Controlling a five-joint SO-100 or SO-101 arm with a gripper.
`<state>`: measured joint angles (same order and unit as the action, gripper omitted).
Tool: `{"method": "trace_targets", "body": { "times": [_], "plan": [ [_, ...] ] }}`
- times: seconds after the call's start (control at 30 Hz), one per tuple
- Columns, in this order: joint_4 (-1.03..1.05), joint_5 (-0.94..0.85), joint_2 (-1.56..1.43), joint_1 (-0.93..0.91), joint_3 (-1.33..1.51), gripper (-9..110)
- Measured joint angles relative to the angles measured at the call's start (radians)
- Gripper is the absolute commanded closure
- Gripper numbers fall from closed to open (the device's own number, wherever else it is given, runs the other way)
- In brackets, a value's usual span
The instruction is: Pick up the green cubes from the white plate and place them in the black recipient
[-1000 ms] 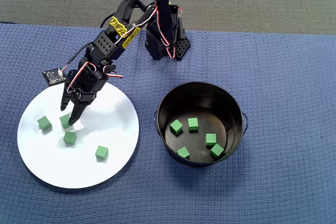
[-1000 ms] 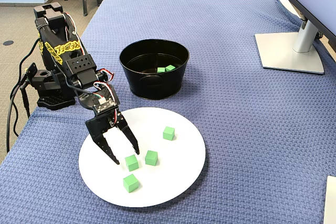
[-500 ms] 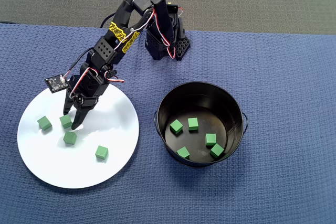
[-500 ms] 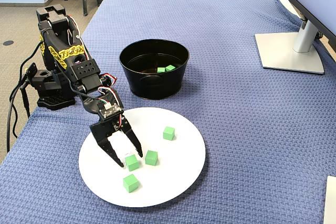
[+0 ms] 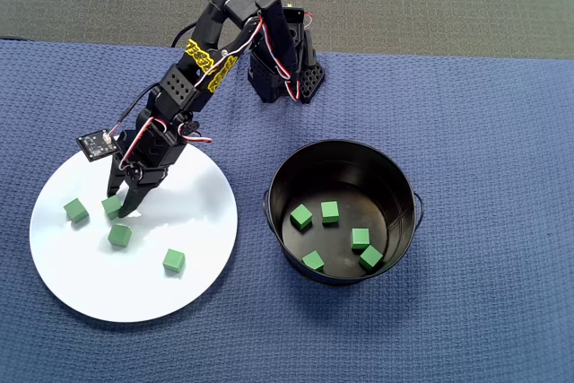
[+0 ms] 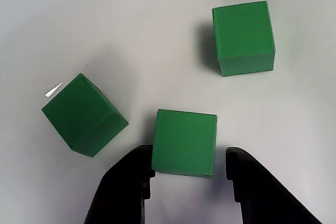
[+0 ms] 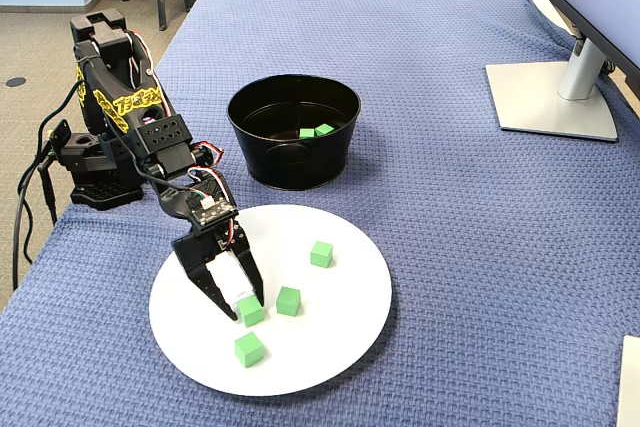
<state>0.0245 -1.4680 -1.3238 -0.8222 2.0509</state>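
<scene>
We record a table under a blue waffle-weave cloth (image 5: 466,132), coarse and matte. On it lies the white plate (image 5: 193,266), large, flat, round and smooth, at the left of the overhead view; just beside its right edge stands the black recipient (image 5: 399,181), a straight-walled round pot with a glossy interior and small side handles. The black arm (image 5: 193,69), marked with yellow lettering, reaches down over the plate. We see its gripper (image 6: 189,174) low on the plate, fingers parted and astride one cube (image 6: 185,141): in the wrist view the left finger (image 6: 128,182) meets the cube's lower corner, and the right finger (image 6: 252,182) stands just clear of it. We count four green cubes (image 5: 118,235) on the plate, small, matte and sharp-edged, and five more (image 5: 330,212) on the pot's floor.
</scene>
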Motion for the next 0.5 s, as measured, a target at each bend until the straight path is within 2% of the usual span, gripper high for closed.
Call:
{"method": "trace_targets", "body": {
  "times": [0.33,0.5],
  "plan": [
    [-0.018,0.0,0.0,0.0,0.0,101],
    [-0.051,0.0,-0.11,0.0,0.1,101]
  ]
}}
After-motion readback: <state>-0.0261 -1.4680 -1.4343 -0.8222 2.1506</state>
